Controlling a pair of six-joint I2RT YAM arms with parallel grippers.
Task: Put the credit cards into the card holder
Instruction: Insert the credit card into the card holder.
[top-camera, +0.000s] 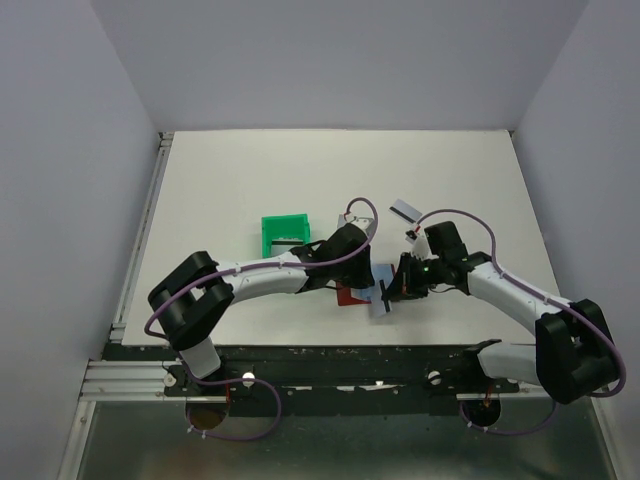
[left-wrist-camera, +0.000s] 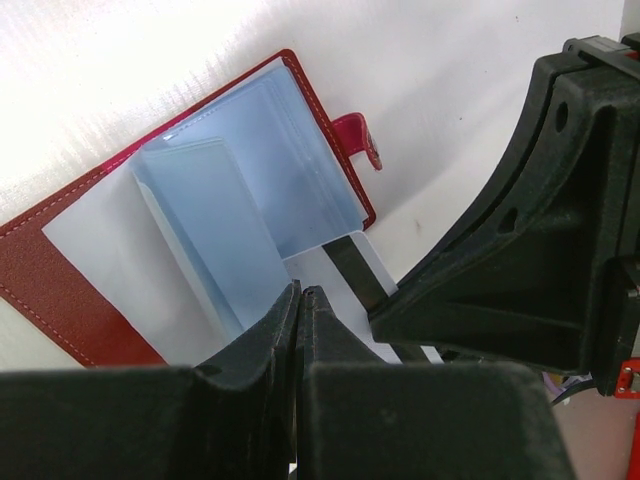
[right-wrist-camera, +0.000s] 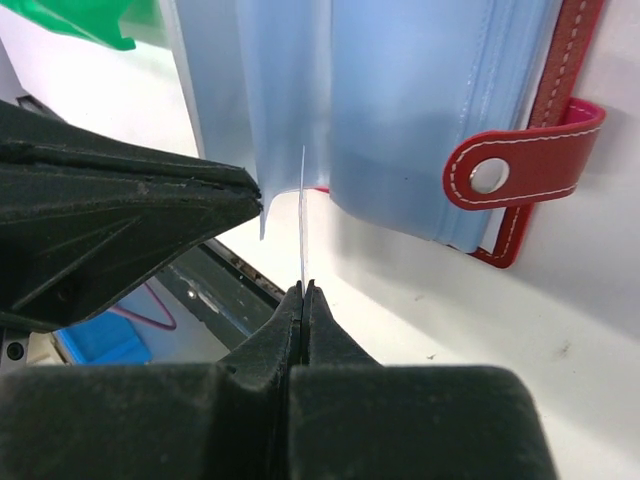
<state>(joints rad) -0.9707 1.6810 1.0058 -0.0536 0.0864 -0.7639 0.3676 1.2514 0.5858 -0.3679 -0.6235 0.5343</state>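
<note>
The dark red card holder lies open on the table, its light blue sleeves fanned up. In the top view it sits between both arms. My left gripper is shut, pinching the lower edge of one blue sleeve. My right gripper is shut on a credit card, seen edge-on, whose top edge meets the sleeves. That card's dark stripe shows in the left wrist view. Another card lies on the table farther back. The right gripper is just right of the holder.
A green plastic tray stands left of the holder, with a grey card in it. The holder's red snap tab sticks out to the right. The table's near edge and black rail run close below the holder.
</note>
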